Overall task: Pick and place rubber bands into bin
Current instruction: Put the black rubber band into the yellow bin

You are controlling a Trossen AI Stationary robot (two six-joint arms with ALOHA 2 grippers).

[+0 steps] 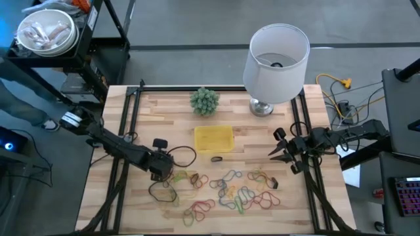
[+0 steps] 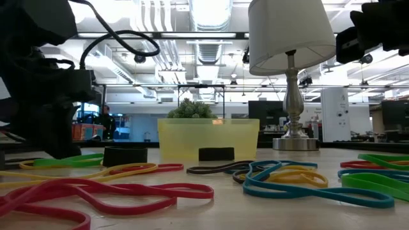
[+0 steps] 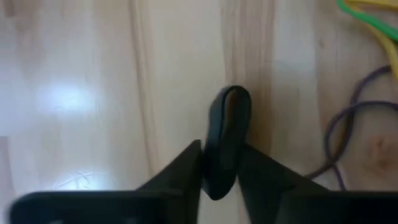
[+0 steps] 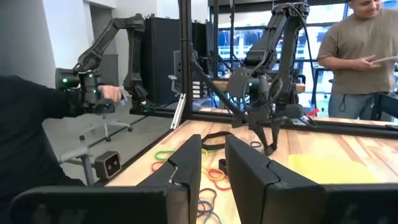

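The left gripper (image 1: pixel 162 169) sits low over the pale, striped wooden tabletop (image 1: pixel 164 111) at its left side, and its dark angular fingers (image 3: pixel 180 168) are closed on a black rubber band (image 3: pixel 225 140), a thick flattened loop pinched upright between them in the left wrist view. Just to its right the rubber bands (image 1: pixel 233 190) spread across the front of the tabletop: thin floppy loops in red, yellow, green, blue, orange and purple, many overlapping, with a couple of short black ones among them. From the low view the near ones lie flat and glossy. Behind the bands, near the middle of the tabletop, stands the bin (image 1: pixel 213 138), a shallow rectangular tray of translucent yellow plastic; nothing can be made out inside it. One black band (image 1: pixel 216 158) lies just in front of it. A small spiky green plant (image 1: pixel 205 100) stands behind the bin, and a lamp (image 1: pixel 275 59) with a smooth white shade and metal base stands to the right. The right gripper (image 1: pixel 283 151) hangs at the tabletop's right side, fingers (image 4: pixel 186 165) slightly parted and holding nothing.
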